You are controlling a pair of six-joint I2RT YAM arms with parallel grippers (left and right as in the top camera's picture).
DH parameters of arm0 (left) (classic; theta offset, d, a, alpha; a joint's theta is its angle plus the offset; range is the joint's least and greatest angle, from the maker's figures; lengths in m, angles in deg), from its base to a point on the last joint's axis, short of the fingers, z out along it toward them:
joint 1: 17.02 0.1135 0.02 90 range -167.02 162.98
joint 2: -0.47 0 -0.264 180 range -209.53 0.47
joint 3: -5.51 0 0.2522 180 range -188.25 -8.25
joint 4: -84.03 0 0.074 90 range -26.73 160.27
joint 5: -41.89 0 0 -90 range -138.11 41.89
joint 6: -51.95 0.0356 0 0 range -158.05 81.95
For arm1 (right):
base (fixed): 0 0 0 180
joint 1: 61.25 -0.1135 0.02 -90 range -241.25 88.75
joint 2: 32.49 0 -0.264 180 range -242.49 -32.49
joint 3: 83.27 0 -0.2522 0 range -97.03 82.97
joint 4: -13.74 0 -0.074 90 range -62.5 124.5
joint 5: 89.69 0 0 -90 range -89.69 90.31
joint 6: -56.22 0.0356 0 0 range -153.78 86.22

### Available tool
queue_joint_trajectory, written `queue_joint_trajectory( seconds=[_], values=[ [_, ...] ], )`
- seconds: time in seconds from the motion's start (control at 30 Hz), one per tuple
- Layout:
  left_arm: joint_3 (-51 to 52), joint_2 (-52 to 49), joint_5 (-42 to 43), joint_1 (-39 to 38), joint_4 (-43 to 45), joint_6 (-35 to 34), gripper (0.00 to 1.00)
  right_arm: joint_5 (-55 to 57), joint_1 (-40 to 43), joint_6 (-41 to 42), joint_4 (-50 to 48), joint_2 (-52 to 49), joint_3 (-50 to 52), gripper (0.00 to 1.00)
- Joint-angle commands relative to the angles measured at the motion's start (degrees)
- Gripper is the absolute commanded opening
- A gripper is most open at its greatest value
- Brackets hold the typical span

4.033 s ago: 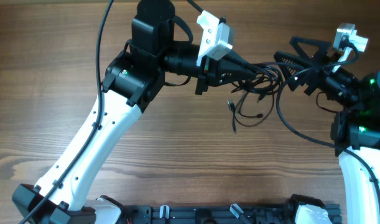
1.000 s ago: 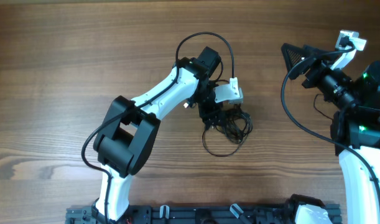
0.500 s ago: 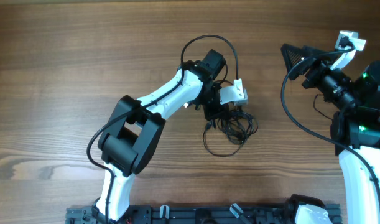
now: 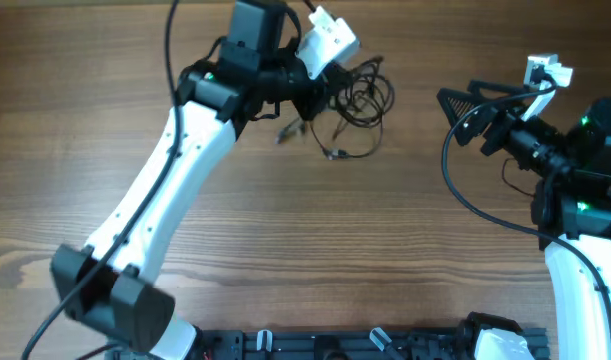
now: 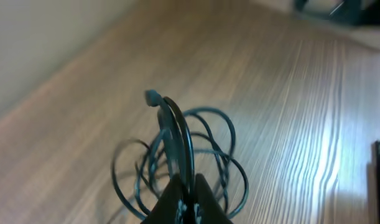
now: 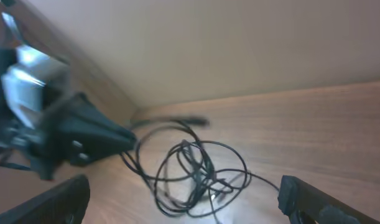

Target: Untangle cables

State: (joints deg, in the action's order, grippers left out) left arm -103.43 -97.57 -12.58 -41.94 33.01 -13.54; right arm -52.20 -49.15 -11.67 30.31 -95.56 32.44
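Observation:
The cables (image 4: 363, 98) are a bunch of thin black looped wires, hanging from my left gripper (image 4: 320, 92) near the table's far edge, with plug ends trailing at the left and below. In the left wrist view my left gripper (image 5: 185, 198) is shut on several strands, and the cables' loops (image 5: 205, 146) fan out beyond the fingertips. My right gripper (image 4: 453, 115) is open and empty, to the right of the bundle and apart from it. In the right wrist view the cables (image 6: 193, 167) hang between its spread fingers (image 6: 183, 202), with the left gripper (image 6: 84, 138) at the left.
The wooden table (image 4: 405, 250) fills the overhead view. A thicker black arm cable (image 4: 460, 195) loops beside the right arm. The left arm (image 4: 165, 200) crosses the table's left half diagonally. A black rail (image 4: 335, 345) runs along the front edge.
My left gripper has lowered and swung from the table's middle to the far side, carrying the cable bundle. My right gripper has shifted slightly down.

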Motion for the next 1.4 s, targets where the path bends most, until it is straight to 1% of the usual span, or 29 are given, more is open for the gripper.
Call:
queue_joint_trajectory(
  seconds=[0.0, 0.1, 0.2, 0.33, 0.37, 0.47, 0.6, 0.7, 0.77, 0.83, 0.97, 1.13, 1.2, 1.27, 1.37],
  values=[
    [-0.70, 3.50, 1.51, -0.96, 3.02, -1.22, 0.04, -3.17, 0.13, -4.33, 1.05, -0.09, -0.79, 1.00],
    [-0.70, 4.74, 1.53, -1.66, 6.32, -1.66, 0.04, -3.54, 0.09, -5.62, 2.08, -0.11, -0.79, 1.00],
    [-0.72, 5.05, 1.51, -2.25, 12.04, -6.40, 0.04, -3.54, 0.09, -6.51, 3.06, -0.11, -0.79, 1.00],
    [-0.74, 5.16, 1.53, -2.19, 20.55, -14.69, 0.04, -3.54, 0.09, -7.15, 4.33, -0.11, -0.74, 1.00],
    [-0.74, 5.16, 2.16, -2.19, 22.27, -15.52, 0.04, -3.54, 0.09, -7.13, 4.35, -0.11, -0.74, 1.00],
    [-0.74, 5.27, 6.78, -2.19, 25.07, -15.98, 0.04, -3.54, 0.09, -6.12, 4.13, -0.11, -0.74, 1.00],
    [-0.72, 5.27, 11.23, -2.19, 25.29, -15.96, 0.04, -4.33, 0.09, 0.85, 2.36, -0.11, -0.74, 1.00],
    [-0.72, 5.27, 15.17, -2.25, 25.55, -15.87, 0.04, -6.32, 0.09, 3.58, -1.11, -0.11, -0.74, 1.00],
    [-0.72, 5.27, 17.81, -2.23, 27.28, -15.98, 0.04, -6.32, 0.09, 3.39, -0.83, -0.39, -0.74, 1.00],
    [-0.72, 5.27, 18.36, -2.25, 28.70, -16.02, 0.04, -6.32, -0.11, 3.34, -0.33, -0.85, -0.74, 1.00],
    [-0.72, 5.27, 24.39, -2.25, 35.87, -16.35, 0.04, -6.60, -2.43, 3.30, 0.81, -3.26, -0.72, 1.00],
    [-0.72, 5.27, 24.70, -2.25, 45.97, -26.03, 0.04, -6.27, -8.57, 1.77, 0.81, -7.65, -0.72, 1.00],
    [-0.72, 5.27, 24.70, -2.25, 47.76, -28.55, 0.04, -4.85, -10.64, 1.70, 0.83, -9.33, -0.72, 1.00],
    [-0.74, 5.27, 24.68, -2.23, 48.72, -29.99, 0.04, -3.39, -12.04, 1.75, 0.87, -10.84, -0.72, 1.00],
    [-0.74, 5.38, 24.68, -2.19, 48.92, -30.32, 0.04, -2.23, -12.22, 1.88, 0.94, -12.17, -0.72, 0.99]
  ],
)
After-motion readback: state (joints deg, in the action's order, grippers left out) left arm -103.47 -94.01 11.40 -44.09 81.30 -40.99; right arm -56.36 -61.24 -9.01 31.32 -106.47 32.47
